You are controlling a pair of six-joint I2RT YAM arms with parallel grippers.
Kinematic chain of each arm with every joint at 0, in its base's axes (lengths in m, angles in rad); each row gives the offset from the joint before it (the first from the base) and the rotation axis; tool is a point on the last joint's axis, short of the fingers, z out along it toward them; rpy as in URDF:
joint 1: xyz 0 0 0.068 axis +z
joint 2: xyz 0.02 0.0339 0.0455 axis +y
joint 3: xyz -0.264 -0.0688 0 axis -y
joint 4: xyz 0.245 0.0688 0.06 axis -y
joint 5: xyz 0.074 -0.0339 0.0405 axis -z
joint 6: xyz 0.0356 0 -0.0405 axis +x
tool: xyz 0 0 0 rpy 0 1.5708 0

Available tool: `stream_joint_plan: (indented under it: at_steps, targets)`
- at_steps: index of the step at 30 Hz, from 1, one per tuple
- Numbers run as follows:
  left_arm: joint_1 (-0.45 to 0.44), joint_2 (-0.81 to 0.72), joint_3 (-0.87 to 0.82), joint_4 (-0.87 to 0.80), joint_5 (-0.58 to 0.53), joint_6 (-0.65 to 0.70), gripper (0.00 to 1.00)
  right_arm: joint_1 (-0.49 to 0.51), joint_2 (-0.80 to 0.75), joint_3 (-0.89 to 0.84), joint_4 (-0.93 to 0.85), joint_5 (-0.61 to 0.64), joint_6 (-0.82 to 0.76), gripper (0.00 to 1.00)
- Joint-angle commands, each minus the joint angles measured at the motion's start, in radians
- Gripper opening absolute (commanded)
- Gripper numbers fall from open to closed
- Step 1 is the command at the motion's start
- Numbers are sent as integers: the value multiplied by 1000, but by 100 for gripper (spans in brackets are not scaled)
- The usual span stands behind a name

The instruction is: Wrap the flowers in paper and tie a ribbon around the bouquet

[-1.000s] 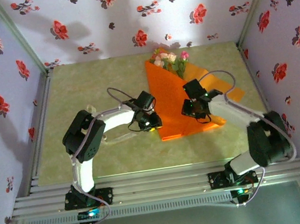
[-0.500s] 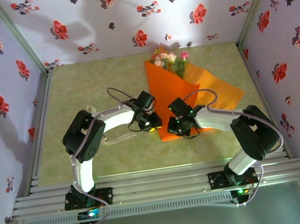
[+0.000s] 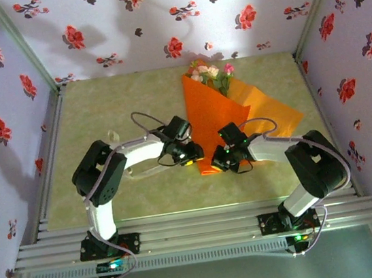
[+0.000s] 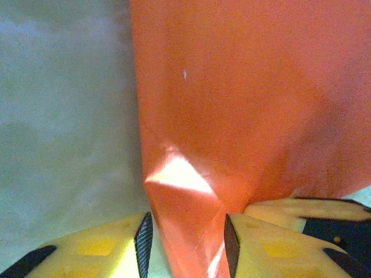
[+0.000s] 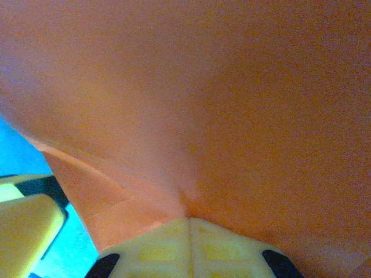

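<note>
The flowers (image 3: 206,72), pink and cream blooms, lie at the far middle of the table. The orange paper (image 3: 214,118) is folded over their stems into a narrowing shape, with one flap (image 3: 275,110) still spread out to the right. My left gripper (image 3: 194,156) sits at the paper's near left corner. In the left wrist view it (image 4: 184,234) is open, straddling the narrow paper end (image 4: 191,231), with a gap at its left pad. My right gripper (image 3: 222,161) is beside it, shut on a crease of the paper (image 5: 191,116), its fingertips (image 5: 168,237) pressed together. A pale ribbon (image 3: 113,135) lies partly under the left arm.
Flower-print walls (image 3: 156,19) close in the green tabletop (image 3: 101,116) on three sides, with an aluminium rail (image 3: 197,226) along the near edge. The two grippers are almost touching; the right gripper's yellow finger (image 4: 301,209) shows in the left wrist view.
My right gripper swung left, carrying the paper's right part over to the near end, and shut there. The left gripper's jaws opened a little. The left arm barely moved.
</note>
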Motion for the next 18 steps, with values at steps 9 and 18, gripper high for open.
stream_joint_plan:
  at_steps: [9,18]
  targets:
    - [-4,-27,-138,251,55,-118,4,-39,90,-101,-14,56,1,6]
    - [-3,-106,-232,301,32,-156,0,-53,24,-69,-86,47,-37,8]
